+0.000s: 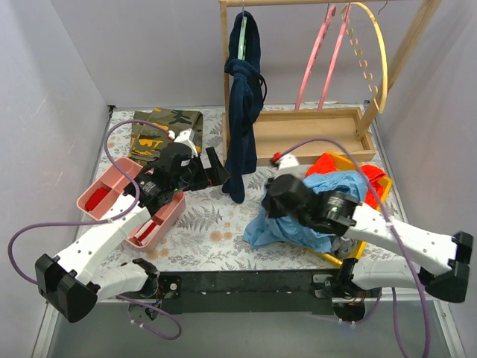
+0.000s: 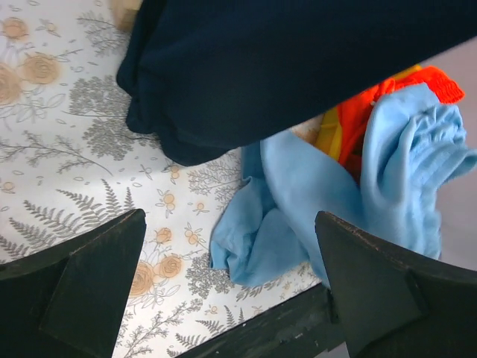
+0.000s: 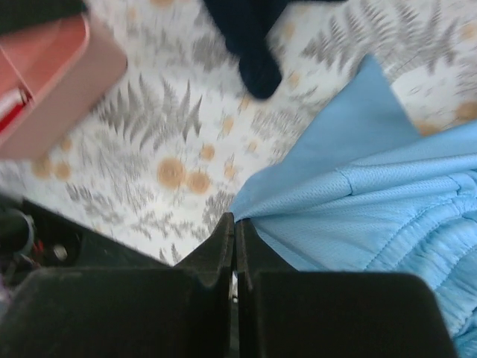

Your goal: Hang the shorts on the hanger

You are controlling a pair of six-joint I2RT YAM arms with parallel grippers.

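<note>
The light blue shorts (image 1: 262, 231) lie bunched at the right front of the table, partly over an orange-red garment (image 1: 328, 162). My right gripper (image 1: 272, 200) is shut, its tips pinching an edge of the shorts (image 3: 373, 201), as the right wrist view (image 3: 235, 222) shows. My left gripper (image 1: 218, 168) is open and empty, held above the table beside the hanging dark navy garment (image 1: 242, 112). In the left wrist view (image 2: 229, 218) the shorts (image 2: 298, 194) lie ahead between the spread fingers. The yellow hanger (image 1: 381, 52) hangs on the wooden rack at the back right.
Two pink hangers (image 1: 317, 60) hang left of the yellow one. The rack's wooden base tray (image 1: 313, 134) stands at the back. A pink bin (image 1: 112, 190) sits at the left, a camouflage garment (image 1: 164, 127) behind it. A yellow basket (image 1: 384, 183) holds the orange-red garment.
</note>
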